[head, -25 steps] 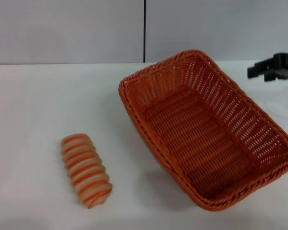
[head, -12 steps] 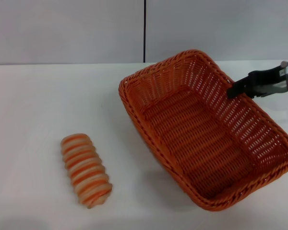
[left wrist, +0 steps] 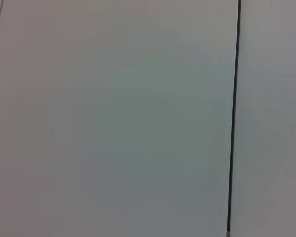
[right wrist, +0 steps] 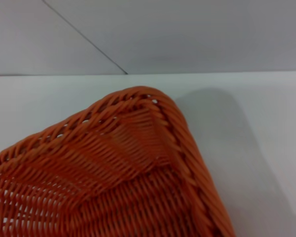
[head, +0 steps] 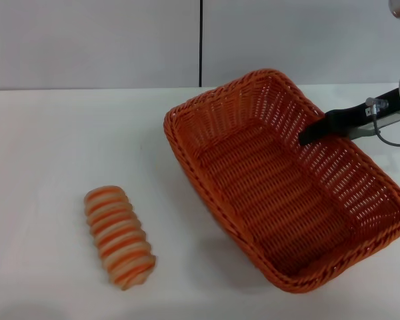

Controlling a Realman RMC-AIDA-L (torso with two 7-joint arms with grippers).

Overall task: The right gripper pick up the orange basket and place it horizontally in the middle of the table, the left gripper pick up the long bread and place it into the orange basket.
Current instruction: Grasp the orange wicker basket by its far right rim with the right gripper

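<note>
- Two things lie on the white table (head: 47, 153): the orange basket (head: 280, 200) toward 3 o'clock in the head view and the long bread (head: 119, 237) toward 8 o'clock, well apart, with bare tabletop between them.
- Behind the table, toward 12 o'clock, stands a pale grey wall (head: 93, 40) split by a thin dark vertical seam (head: 201, 43); the left wrist view shows only this wall and seam.
- From 3 o'clock the right gripper (head: 310, 135) reaches in over the basket's long side wall, its black tip low against the inner face of that wall near the middle of its length; a thin dark cable loops at its silver-grey wrist end.
- Whether its fingers are spread or closed, I cannot tell, and whether they touch the wicker I cannot tell either.
- The left gripper is out of sight in every view.
- The basket sits at a slant, one short end toward 12 o'clock and the other toward 5 o'clock, and it holds nothing.
- It is rectangular woven wicker with sloping sides, open slits in the weave and a braided rim; the right wrist view shows one rounded corner (right wrist: 153, 106) close up, with shadow on the table beside it.
- The bread is a small oblong roll, ridged crosswise, striped orange-brown and cream, lying flat with its length running from 11 to 5 o'clock.
</note>
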